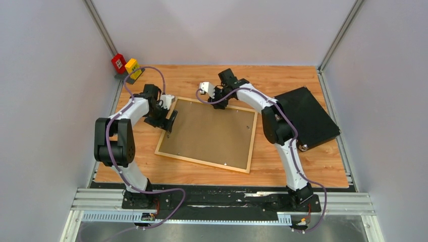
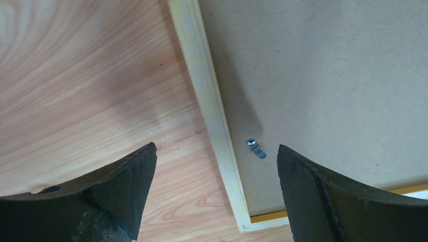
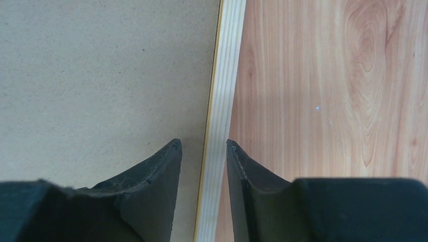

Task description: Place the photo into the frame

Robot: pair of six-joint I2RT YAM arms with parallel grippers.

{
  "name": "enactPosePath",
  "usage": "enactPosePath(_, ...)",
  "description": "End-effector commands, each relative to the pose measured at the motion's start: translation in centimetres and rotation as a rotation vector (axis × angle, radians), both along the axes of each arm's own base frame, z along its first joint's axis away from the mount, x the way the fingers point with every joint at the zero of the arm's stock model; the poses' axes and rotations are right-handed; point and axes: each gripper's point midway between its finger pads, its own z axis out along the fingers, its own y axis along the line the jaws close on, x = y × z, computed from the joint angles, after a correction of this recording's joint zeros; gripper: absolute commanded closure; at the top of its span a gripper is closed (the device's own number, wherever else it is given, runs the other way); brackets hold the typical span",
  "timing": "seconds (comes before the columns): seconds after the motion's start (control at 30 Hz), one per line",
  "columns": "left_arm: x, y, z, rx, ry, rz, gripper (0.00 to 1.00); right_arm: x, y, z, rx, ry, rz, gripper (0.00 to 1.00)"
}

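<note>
Nearest us, the 2 arms rise from their bases at the table's [image 1: 313, 161] near edge and reach out over the wood. Between them the frame [image 1: 202, 162] lies flat with its back up, turned slightly askew. A brown backing panel [image 1: 207, 133] fills its whole opening. The photo shows in none of the 3 views, so we cannot tell where it lies.

Further out on the left, the left gripper [image 1: 164, 123] hangs over the frame's left rail, about midway along it. Its wrist view shows its jaws [image 2: 216, 147] spread wide and holding nothing. The pale rail [image 2: 212, 111] runs up between them, with the panel [image 2: 328, 75] to its right. A small metal clip [image 2: 256, 148] sits on the panel just beside the rail.

Further still, the right gripper [image 1: 218, 98] is over the frame's far rail. In its wrist view the jaws [image 2: 203, 142] are only narrowly apart. One tip is over the panel [image 3: 101, 65], the other at the rail's outer side, and the rail [image 3: 224, 75] shows in the gap. We cannot tell whether the tips touch it.

On the right, a black case [image 1: 308, 118] rests on the table, apart from the frame. At the far left corner sit a red box [image 1: 118, 62] and a yellow box [image 1: 132, 66], side by side.
</note>
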Motion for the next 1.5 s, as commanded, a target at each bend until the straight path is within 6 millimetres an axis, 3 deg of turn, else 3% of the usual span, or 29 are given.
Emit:
enactPosePath(0.0, -0.1, -0.8, 0.7, -0.053, -0.016, -0.058, 0.05, -0.1, 0.6, 5.0, 0.087, -0.032, -0.059, 0.60)
enactPosePath(0.47, -0.2, -0.6, -0.9, -0.030, 0.000, -0.051, 0.15, -0.9, -1.4, 5.7, 0.097, 0.006, -0.247, 0.61)
enactPosePath(0.87, -0.5, -1.0, -2.3, -0.024, 0.008, -0.032, 0.23, -2.5, -4.7, 8.8, 0.175, 0.090, -0.476, 0.55)
enactPosePath(1.17, -0.8, -1.3, -2.5, -0.033, 0.014, -0.032, 0.33, -7.6, -10.0, 8.6, 0.207, 0.239, -0.720, 0.46)
enactPosePath(1.47, -1.6, -1.4, -2.1, -0.043, 0.011, -0.047, 0.44, -12.1, -15.7, 6.6, 0.202, 0.328, -0.859, 0.46)
